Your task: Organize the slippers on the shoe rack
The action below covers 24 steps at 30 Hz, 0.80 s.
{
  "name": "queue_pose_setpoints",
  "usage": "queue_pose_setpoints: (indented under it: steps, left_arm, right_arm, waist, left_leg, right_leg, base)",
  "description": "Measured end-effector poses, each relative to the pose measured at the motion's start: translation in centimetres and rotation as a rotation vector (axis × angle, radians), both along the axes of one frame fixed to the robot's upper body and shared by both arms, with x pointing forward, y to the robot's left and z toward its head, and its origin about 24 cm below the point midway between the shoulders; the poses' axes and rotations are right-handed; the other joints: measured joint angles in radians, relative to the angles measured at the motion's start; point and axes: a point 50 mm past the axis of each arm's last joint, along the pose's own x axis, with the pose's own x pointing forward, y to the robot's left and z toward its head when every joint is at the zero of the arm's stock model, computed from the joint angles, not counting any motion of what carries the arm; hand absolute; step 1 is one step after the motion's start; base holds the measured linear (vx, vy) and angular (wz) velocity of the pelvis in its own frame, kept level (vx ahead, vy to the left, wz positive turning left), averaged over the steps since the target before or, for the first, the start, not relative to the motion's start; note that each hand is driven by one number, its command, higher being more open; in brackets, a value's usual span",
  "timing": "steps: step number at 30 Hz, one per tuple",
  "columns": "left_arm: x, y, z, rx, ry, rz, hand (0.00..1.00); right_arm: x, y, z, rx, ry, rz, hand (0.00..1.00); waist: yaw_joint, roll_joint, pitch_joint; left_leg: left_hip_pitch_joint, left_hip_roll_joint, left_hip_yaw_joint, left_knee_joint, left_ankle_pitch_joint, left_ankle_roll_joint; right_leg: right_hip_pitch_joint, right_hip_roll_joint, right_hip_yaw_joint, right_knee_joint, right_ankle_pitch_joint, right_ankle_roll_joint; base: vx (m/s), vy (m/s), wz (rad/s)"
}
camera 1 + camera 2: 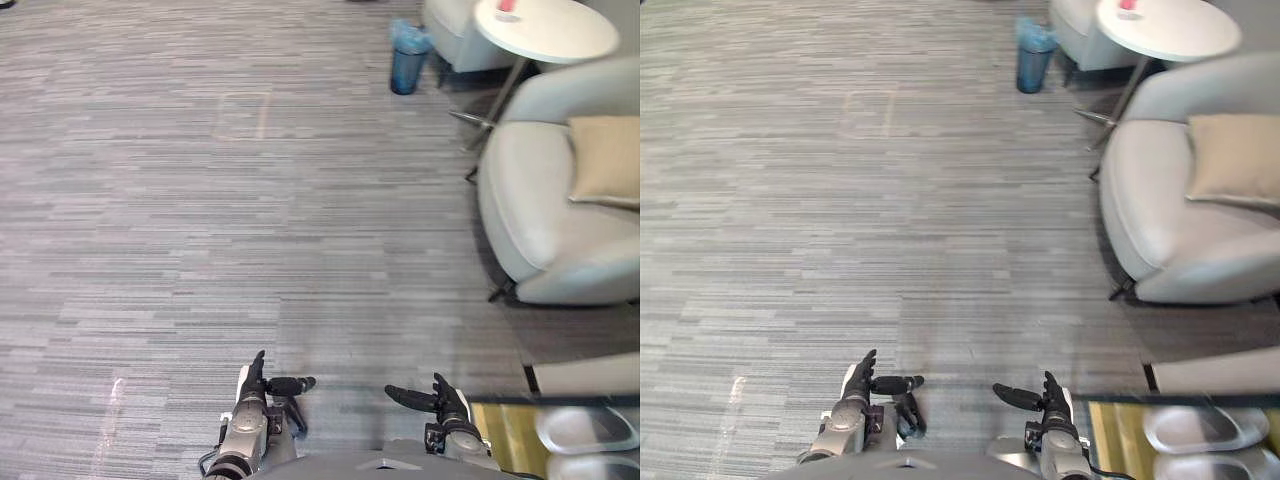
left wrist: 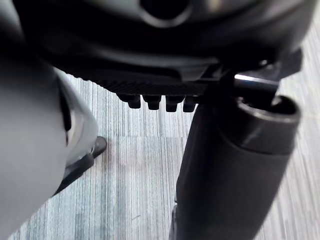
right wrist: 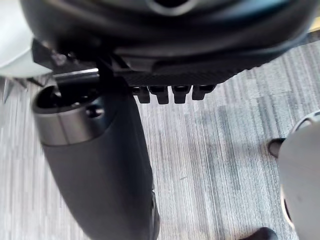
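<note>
Two pale grey slippers (image 1: 585, 428) lie at the lower right of the head views, on the yellowish shelf of the rack (image 1: 505, 440), one just behind the other and close together; a dark rail runs along the shelf's far edge, and both slippers are cut by the picture's edge. A beige board (image 1: 588, 373) lies just beyond that rail; what it belongs to cannot be told. The right hand (image 1: 442, 400) hangs over the carpet (image 1: 200, 220) just left of the rack, apart from the slippers, with fingers relaxed, thumb pointing inward and nothing in its grasp. The left hand (image 1: 262, 385) hangs level with it, well apart from the rack, likewise released and empty, its thumb pointing toward the right hand. Both wrist views show each hand's thumb and a row of fingertips above bare striped carpet. Beyond the rack, on the right, stands a light grey armchair (image 1: 540, 220) on dark legs, with a tan cushion (image 1: 605, 160) against its back. Farther off is a round white desk (image 1: 550, 30) carrying a small pink item (image 1: 507, 8), with a second grey chair (image 1: 455, 35) behind it. A blue bin (image 1: 408, 58) stands on the carpet just left of that chair.
</note>
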Motion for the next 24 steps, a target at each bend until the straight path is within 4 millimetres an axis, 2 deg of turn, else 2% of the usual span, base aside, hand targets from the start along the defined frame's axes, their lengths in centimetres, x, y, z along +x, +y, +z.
queue_pose_setpoints:
  steps: [1, 2, 3, 4, 5, 6, 7, 9, 10, 11, 12, 13, 14, 15, 16, 17, 18, 19, 20, 21, 22, 24]
  left_arm:
    - [-0.3, 0.4, -0.1, 0.01, 0.015, 0.002, 1.0]
    - [-0.8, 0.7, -0.3, 0.017, 0.033, 0.008, 1.0]
    - [-0.9, 0.7, -0.3, 0.017, 0.035, 0.009, 1.0]
    - [-1.3, 0.9, -0.4, 0.022, 0.046, 0.008, 1.0]
    - [-1.5, 0.8, -0.6, 0.021, 0.058, 0.007, 1.0]
    - [-1.9, 1.1, -0.8, 0.032, 0.083, 0.009, 1.0]
    - [-2.1, 1.1, -0.9, 0.034, 0.091, 0.011, 1.0]
    - [-2.6, 1.1, -1.2, 0.036, 0.118, 0.016, 1.0]
    - [-2.6, 1.1, -1.2, 0.034, 0.122, 0.017, 1.0]
    - [-2.7, 1.1, -1.2, 0.035, 0.122, 0.017, 1.0]
    - [-2.7, 1.1, -1.2, 0.035, 0.125, 0.016, 1.0]
    - [-3.1, 0.7, -1.5, 0.022, 0.146, 0.015, 1.0]
    - [-3.1, 0.2, -1.6, 0.005, 0.15, 0.008, 1.0]
    - [-3.0, -0.3, -1.6, -0.008, 0.146, 0.003, 1.0]
    - [-2.9, -0.7, -1.6, -0.02, 0.14, -0.002, 1.0]
    - [-2.8, -0.8, -1.6, -0.023, 0.136, 0.0, 1.0]
    - [-2.6, -0.9, -1.5, -0.033, 0.123, 0.018, 1.0]
    - [-2.3, -1.0, -1.3, -0.044, 0.104, 0.036, 1.0]
    - [-2.0, -1.1, -1.1, -0.057, 0.079, 0.064, 1.0]
    - [-1.7, -0.9, -0.8, -0.066, 0.046, 0.098, 1.0]
    - [-1.6, -0.8, -0.7, -0.064, 0.038, 0.104, 1.0]
    - [-1.6, -0.5, -0.5, -0.061, 0.024, 0.118, 1.0]
  right_arm:
    - [0.1, 0.6, 0.0, 0.012, -0.002, 0.018, 1.0]
    - [0.3, 0.7, 0.1, 0.011, -0.006, 0.035, 1.0]
    - [0.3, 0.7, 0.1, 0.011, -0.006, 0.035, 1.0]
    - [0.4, 0.6, 0.1, 0.002, -0.007, 0.042, 1.0]
    - [0.5, 0.4, 0.1, -0.007, -0.008, 0.045, 1.0]
    - [0.8, 0.3, 0.2, -0.011, -0.017, 0.051, 1.0]
    - [0.9, 0.2, 0.3, -0.014, -0.02, 0.053, 1.0]
    - [1.3, -0.5, 0.6, -0.038, -0.043, 0.066, 1.0]
    - [1.8, -1.0, 0.9, -0.055, -0.062, 0.08, 1.0]
    - [2.1, -1.0, 1.1, -0.052, -0.073, 0.075, 1.0]
    - [2.4, -1.1, 1.3, -0.058, -0.085, 0.077, 1.0]
    - [2.6, -1.6, 1.4, -0.072, -0.089, 0.079, 1.0]
    - [2.6, -1.8, 1.4, -0.079, -0.089, 0.079, 1.0]
    - [2.7, -1.9, 1.5, -0.081, -0.092, 0.075, 1.0]
    - [2.4, -1.9, 1.2, -0.074, -0.074, 0.06, 1.0]
    - [2.0, -1.8, 1.0, -0.065, -0.056, 0.043, 1.0]
    - [1.6, -1.6, 0.8, -0.057, -0.044, 0.035, 1.0]
    - [1.4, -1.6, 0.8, -0.057, -0.043, 0.04, 1.0]
    - [1.2, -1.5, 0.8, -0.06, -0.043, 0.045, 1.0]
    - [1.0, -1.6, 0.8, -0.061, -0.04, 0.046, 1.0]
    - [0.8, -1.4, 0.7, -0.057, -0.034, 0.044, 1.0]
    - [0.7, -1.1, 0.6, -0.049, -0.029, 0.041, 1.0]
  waist:
    - [0.002, 0.0, -0.001]
    - [0.001, 0.001, -0.001]
    - [0.001, 0.001, -0.002]
    - [0.0, 0.0, -0.002]
    - [-0.009, 0.007, 0.002]
    - [-0.014, 0.005, 0.002]
    - [-0.014, 0.007, 0.003]
    - [-0.018, 0.032, 0.015]
    - [-0.029, 0.049, 0.025]
    - [-0.035, 0.051, 0.026]
    - [-0.048, 0.044, 0.025]
    - [-0.052, 0.073, 0.03]
    - [-0.034, 0.088, 0.023]
    - [-0.027, 0.089, 0.024]
    - [-0.031, 0.088, 0.023]
    - [-0.033, 0.088, 0.023]
    - [-0.036, 0.089, 0.024]
    - [-0.034, 0.088, 0.025]
    - [-0.028, 0.092, 0.028]
    - [-0.018, 0.097, 0.033]
    - [-0.007, 0.093, 0.031]
    - [0.001, 0.087, 0.026]
  left_leg:
    - [0.021, -0.015, -0.004, 0.012, -0.035, 0.006]
    - [0.069, -0.037, -0.019, 0.007, -0.07, 0.008]
    - [0.073, -0.039, -0.021, 0.005, -0.072, 0.008]
    - [0.115, -0.056, -0.04, -0.016, -0.088, 0.006]
    - [0.172, -0.069, -0.076, -0.066, -0.099, 0.011]
    - [0.233, -0.077, -0.104, -0.111, -0.112, 0.005]
    - [0.25, -0.076, -0.11, -0.122, -0.114, 0.004]
    - [0.344, -0.055, -0.139, -0.185, -0.118, -0.017]
    - [0.384, -0.032, -0.166, -0.215, -0.121, -0.026]
    - [0.393, -0.026, -0.178, -0.223, -0.123, -0.029]
    - [0.414, -0.021, -0.196, -0.234, -0.136, -0.056]
    - [0.446, 0.012, -0.223, -0.242, -0.154, -0.084]
    - [0.444, 0.024, -0.223, -0.242, -0.145, -0.084]
    - [0.446, 0.023, -0.227, -0.237, -0.119, -0.087]
    - [0.457, 0.023, -0.237, -0.21, -0.081, -0.105]
    - [0.456, 0.03, -0.239, -0.172, -0.072, -0.106]
    - [0.417, 0.057, -0.242, -0.016, -0.063, -0.119]
    - [0.347, 0.092, -0.243, 0.168, -0.038, -0.148]
    - [0.269, 0.141, -0.23, 0.376, -0.04, -0.159]
    - [0.194, 0.213, -0.172, 0.579, -0.077, -0.151]
    - [0.167, 0.235, -0.132, 0.622, -0.093, -0.136]
    - [0.116, 0.25, -0.056, 0.591, -0.13, -0.116]
  right_leg:
    - [-0.007, -0.021, 0.006, 0.078, 0.002, 0.004]
    - [-0.048, -0.059, 0.015, 0.262, 0.015, 0.018]
    - [-0.053, -0.063, 0.017, 0.279, 0.017, 0.017]
    - [-0.103, -0.095, 0.038, 0.444, 0.07, 0.004]
    - [-0.194, -0.112, 0.093, 0.666, 0.098, -0.019]
    - [-0.288, -0.083, 0.134, 0.795, -0.012, -0.045]
    - [-0.308, -0.072, 0.137, 0.806, -0.029, -0.057]
    - [-0.428, 0.005, 0.138, 0.748, -0.093, -0.103]
    - [-0.513, 0.059, 0.144, 0.611, -0.098, -0.106]
    - [-0.547, 0.074, 0.156, 0.528, -0.082, -0.09]
    - [-0.575, 0.092, 0.185, 0.339, 0.046, -0.077]
    - [-0.536, 0.123, 0.164, 0.311, 0.126, -0.119]
    - [-0.532, 0.131, 0.16, 0.324, 0.121, -0.128]
    - [-0.536, 0.129, 0.173, 0.353, 0.102, -0.132]
    - [-0.507, 0.114, 0.164, 0.384, 0.057, -0.147]
    - [-0.479, 0.108, 0.149, 0.379, 0.04, -0.15]
    - [-0.404, 0.107, 0.122, 0.337, 0.019, -0.149]
    - [-0.34, 0.111, 0.109, 0.284, 0.006, -0.147]
    - [-0.27, 0.127, 0.108, 0.222, -0.005, -0.144]
    - [-0.178, 0.149, 0.108, 0.149, -0.008, -0.145]
    - [-0.136, 0.152, 0.11, 0.118, -0.008, -0.145]
    - [-0.067, 0.15, 0.119, 0.06, -0.006, -0.141]
  base:
    - [0.52, 0.277, 0.36]
    - [0.42, 0.243, 0.27]
    - [0.33, 0.199, 0.34]
    - [0.4, 0.161, 0.48]
    - [0.49, 0.108, 0.75]
    - [0.5, 0.058, 0.63]
    - [0.44, -0.016, 0.49]
    - [0.47, -0.064, 0.5]
    - [0.39, -0.088, 0.65]
    - [0.61, -0.207, 0.82]
    - [0.43, -0.169, 0.77]
    - [0.66, -0.248, 0.58]
    - [0.44, -0.161, 0.29]
    - [0.54, -0.218, 0.35]
    - [0.41, -0.189, 0.51]
    - [0.59, -0.287, 0.75]
    - [0.55, -0.269, 0.63]
    - [0.53, -0.251, 0.6]
    - [0.39, -0.145, 0.32]
    - [0.35, -0.079, 0.08]
    - [0.41, -0.063, -0.07]
    - [0.35, -0.014, -0.15]
